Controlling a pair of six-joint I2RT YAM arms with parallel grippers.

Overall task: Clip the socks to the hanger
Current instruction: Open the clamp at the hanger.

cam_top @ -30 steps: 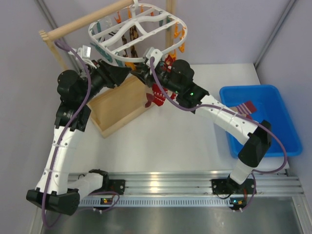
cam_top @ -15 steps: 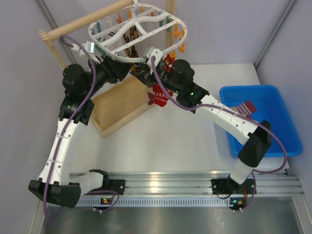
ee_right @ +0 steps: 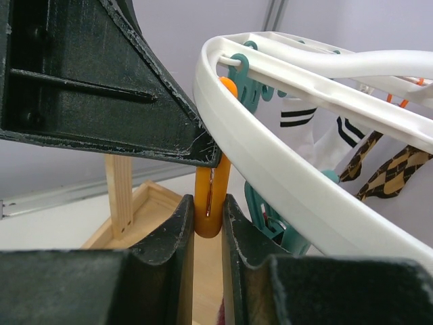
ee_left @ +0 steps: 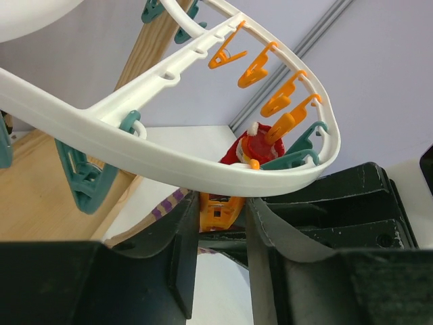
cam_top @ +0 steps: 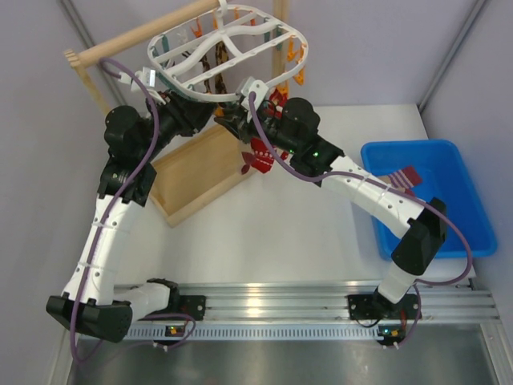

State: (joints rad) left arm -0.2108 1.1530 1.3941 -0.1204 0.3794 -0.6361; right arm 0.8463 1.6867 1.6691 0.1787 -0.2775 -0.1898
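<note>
the worktop (cam_top: pixel 264 233) carries one wooden tray (cam_top: pixel 196 172) at the back left and one blue bin (cam_top: pixel 409 145) at the right. one hanger (ee_left: pixel 135 152) hangs from the wooden rod (cam_top: pixel 144 32) above the tray. its oval frame is tilted, its long axis runs left to right in the top view, and its clips dangle below the rim. the left arm (cam_top: pixel 108 233) and the right arm (cam_top: pixel 377 196) both reach under its near rim. one red sock (cam_top: pixel 260 156) hangs just below the right tool (ee_right: pixel 208 210), and one striped sock (cam_top: pixel 407 176) lies in the bin. brown checked fabric (ee_right: pixel 396 166) hangs inside the frame. four orange clips (ee_left: pixel 256 68) line the far curve of the rim. the right tool is clenched on an orange clip (ee_right: pixel 215 172) that hangs upright under the rim. the left tool (ee_left: pixel 222 227) grasps an orange clip too, its fingers tight against both sides.
</note>
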